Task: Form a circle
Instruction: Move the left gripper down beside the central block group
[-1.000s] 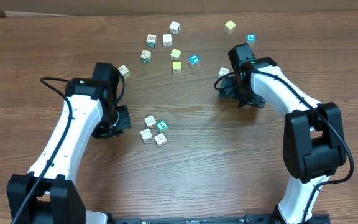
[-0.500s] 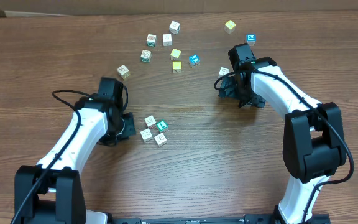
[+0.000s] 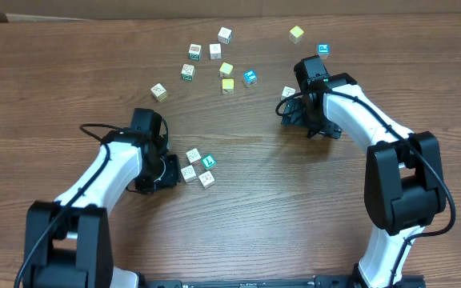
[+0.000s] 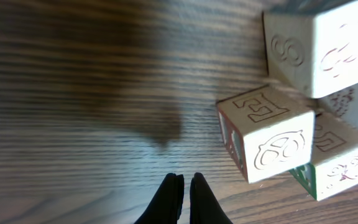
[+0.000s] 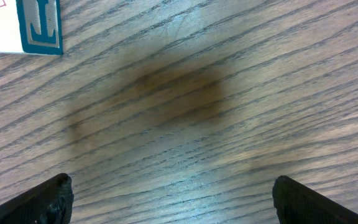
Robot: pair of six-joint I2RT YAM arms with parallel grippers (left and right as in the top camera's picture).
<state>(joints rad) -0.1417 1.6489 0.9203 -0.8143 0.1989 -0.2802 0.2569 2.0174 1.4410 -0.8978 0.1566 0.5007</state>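
overhead view: left gripper (image 3: 173, 170), jaws together, sits just beside the circle (image 3: 198, 166); a slow sideways nudge likely avoids scattering it.

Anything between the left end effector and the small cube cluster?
Nothing visible. The shut left end effector sits beside the cube cluster, with only bare table between it and the nearest cube.

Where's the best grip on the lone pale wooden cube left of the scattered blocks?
Grip the pale wooden cube from straight above, jaws across two opposite side faces. It sits flat, alone and turned diagonally, so likely rotate the wrist to match.
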